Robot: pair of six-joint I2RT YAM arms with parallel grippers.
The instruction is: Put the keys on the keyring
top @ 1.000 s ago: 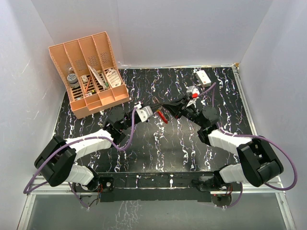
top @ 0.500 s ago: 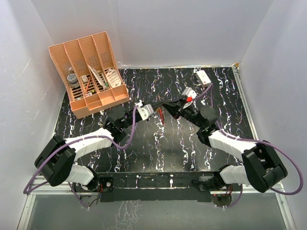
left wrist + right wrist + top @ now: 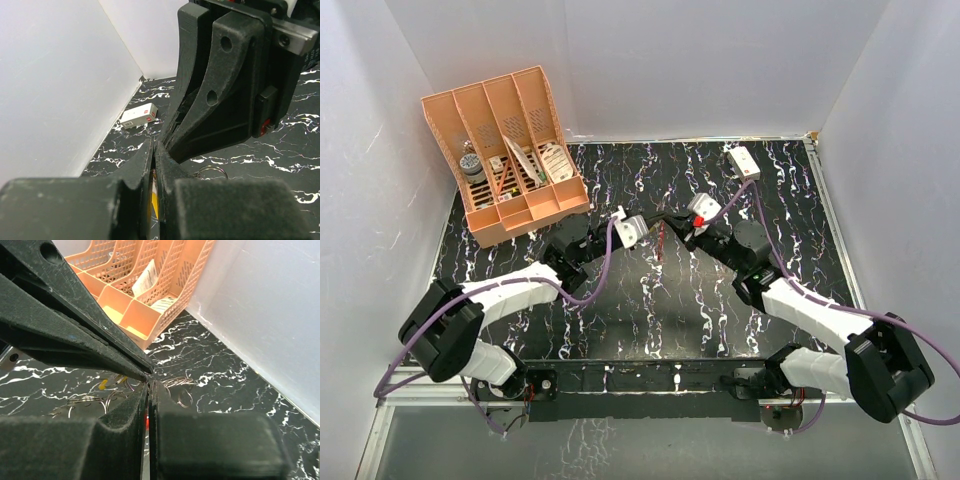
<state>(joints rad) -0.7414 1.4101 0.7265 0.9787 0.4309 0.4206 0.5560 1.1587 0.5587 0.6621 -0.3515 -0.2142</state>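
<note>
Over the middle of the table my two grippers meet tip to tip. The right gripper (image 3: pixel 672 229) (image 3: pixel 148 386) is shut on the keyring (image 3: pixel 660 241), and a strip of its red band (image 3: pixel 146 420) shows between the fingers. The left gripper (image 3: pixel 650 229) (image 3: pixel 154 145) is shut on a thin flat key whose yellow head (image 3: pixel 154 201) shows in the slit between its fingers. In the right wrist view a small yellow-tipped silvery piece (image 3: pixel 106 383) shows up at the tips of the left fingers (image 3: pixel 75 330). The right fingers (image 3: pixel 215 100) fill the left wrist view.
Several wire rings (image 3: pixel 176 384) (image 3: pixel 212 173) hang above the black marbled table at the gripper tips. An orange desk organizer (image 3: pixel 510 150) stands at the back left. A white rectangular box (image 3: pixel 743 160) (image 3: pixel 139 115) sits near the back right wall.
Both grippers have kept their tips together. The right wrist has turned. The red keyring has swung from tilted to nearly upright.
</note>
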